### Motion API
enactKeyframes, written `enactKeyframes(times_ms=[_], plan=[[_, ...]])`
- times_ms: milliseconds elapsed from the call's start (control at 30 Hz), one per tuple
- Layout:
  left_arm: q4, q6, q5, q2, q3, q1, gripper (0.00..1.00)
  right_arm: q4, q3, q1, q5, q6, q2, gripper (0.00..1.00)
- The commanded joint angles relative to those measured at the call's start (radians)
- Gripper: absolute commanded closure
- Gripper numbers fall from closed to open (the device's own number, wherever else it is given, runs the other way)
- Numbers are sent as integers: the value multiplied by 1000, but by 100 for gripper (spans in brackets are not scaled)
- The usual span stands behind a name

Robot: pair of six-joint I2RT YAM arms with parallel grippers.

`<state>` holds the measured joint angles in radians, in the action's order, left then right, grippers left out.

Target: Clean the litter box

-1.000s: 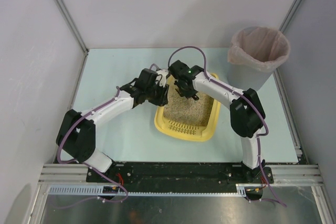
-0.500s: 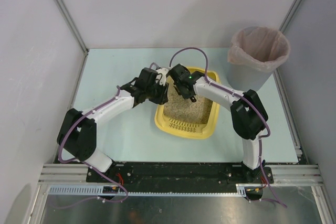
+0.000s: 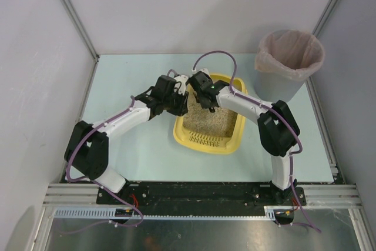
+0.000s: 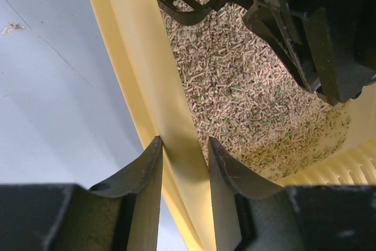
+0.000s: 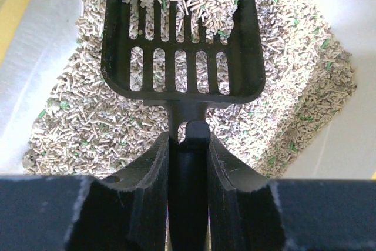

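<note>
The litter box is yellow. Inside it the litter is beige flecked with green, and the scoop is black with two rows of slots. Beside the litter box a grey bin has a pinkish liner; the table is pale blue.

One litter box, one scoop, one bin, one left hand, one right hand

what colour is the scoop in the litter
The scoop is black, with slotted holes. It shows best in the right wrist view.
</note>
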<state>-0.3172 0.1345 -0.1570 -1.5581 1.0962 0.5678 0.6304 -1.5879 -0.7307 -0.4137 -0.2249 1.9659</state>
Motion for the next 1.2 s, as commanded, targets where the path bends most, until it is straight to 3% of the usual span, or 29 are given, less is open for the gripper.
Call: enactKeyframes(times_ms=[0, 333, 1167], plan=[[-22, -4, -84, 0, 33, 12, 63, -253, -12, 34, -140, -65, 19, 100], [-22, -4, -84, -2, 36, 14, 63, -353, 55, 30, -192, -100, 13, 100], [-23, 66, -21, -66, 151, -3, 62, -400, 75, 39, -198, -70, 28, 100]])
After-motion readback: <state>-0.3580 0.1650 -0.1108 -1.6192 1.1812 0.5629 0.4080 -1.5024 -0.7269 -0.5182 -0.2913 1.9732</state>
